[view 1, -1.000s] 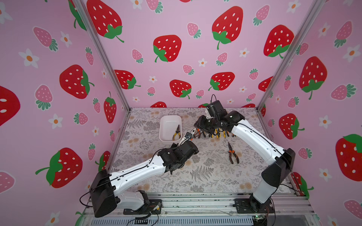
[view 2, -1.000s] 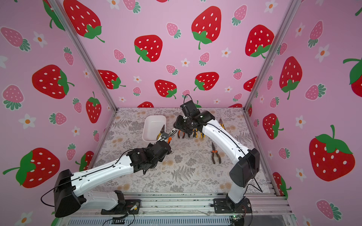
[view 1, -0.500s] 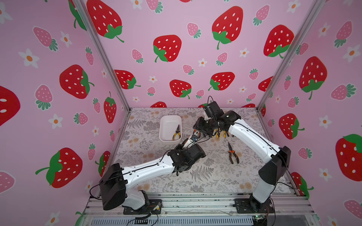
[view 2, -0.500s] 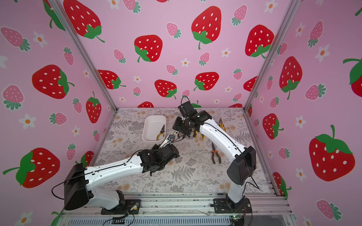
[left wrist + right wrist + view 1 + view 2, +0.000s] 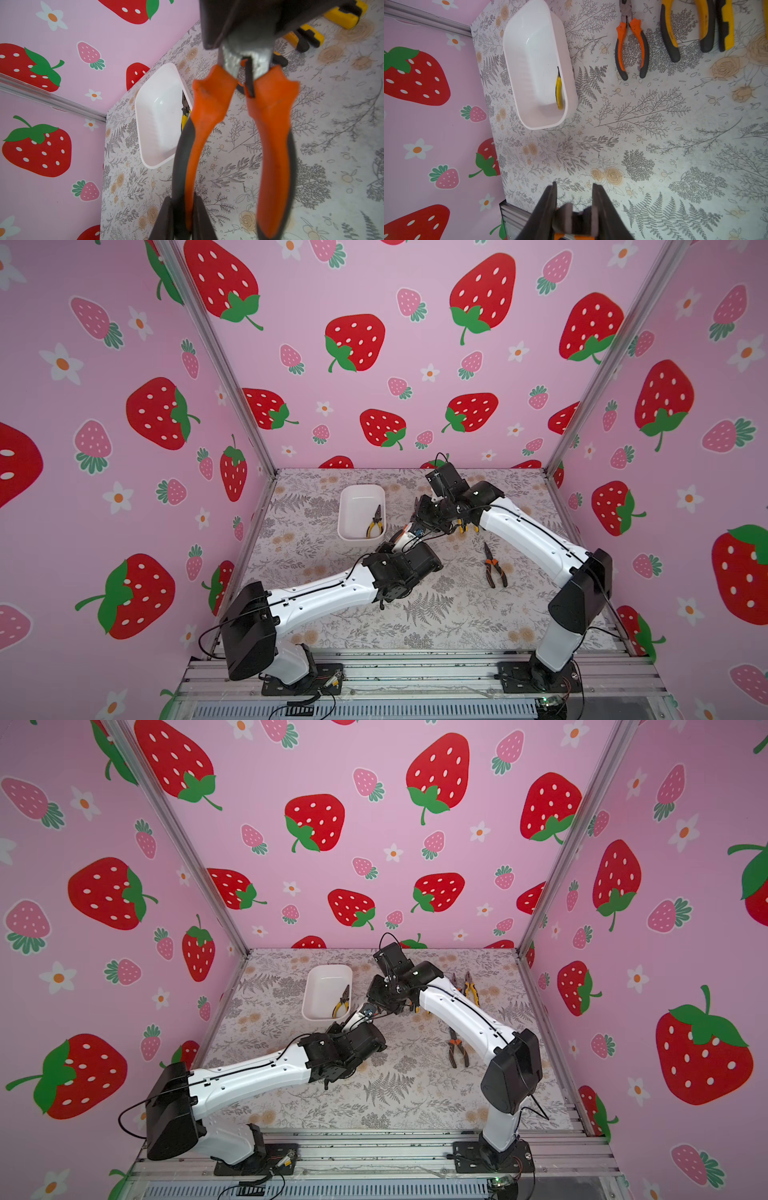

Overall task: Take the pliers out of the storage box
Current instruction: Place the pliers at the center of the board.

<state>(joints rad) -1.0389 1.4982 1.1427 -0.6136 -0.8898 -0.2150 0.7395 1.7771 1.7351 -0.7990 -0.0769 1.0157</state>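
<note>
The white storage box (image 5: 342,510) (image 5: 308,994) stands at the back left of the table, with one pair of yellow-handled pliers (image 5: 375,523) (image 5: 559,91) lying along its right wall. Just right of the box, my left gripper (image 5: 182,199) is shut on one handle of the orange-and-black pliers (image 5: 209,116), held above the table. My right gripper (image 5: 574,187) meets them from the far side. Its fingers (image 5: 209,31) are closing around the pliers' grey metal head (image 5: 566,216). In both top views the two grippers meet at the same spot (image 5: 415,531) (image 5: 374,1011).
Another orange-handled pair (image 5: 493,566) (image 5: 457,1048) lies on the floral tabletop at the middle right. Several yellow-handled pairs (image 5: 467,988) (image 5: 687,29) and an orange pair (image 5: 632,47) lie at the back, partly under my right arm. Pink walls close in three sides.
My right gripper's jaws have narrowed around the head of the orange pliers. My left arm has swung its elbow rightwards while its gripper kept hold of the handle beside the box.
</note>
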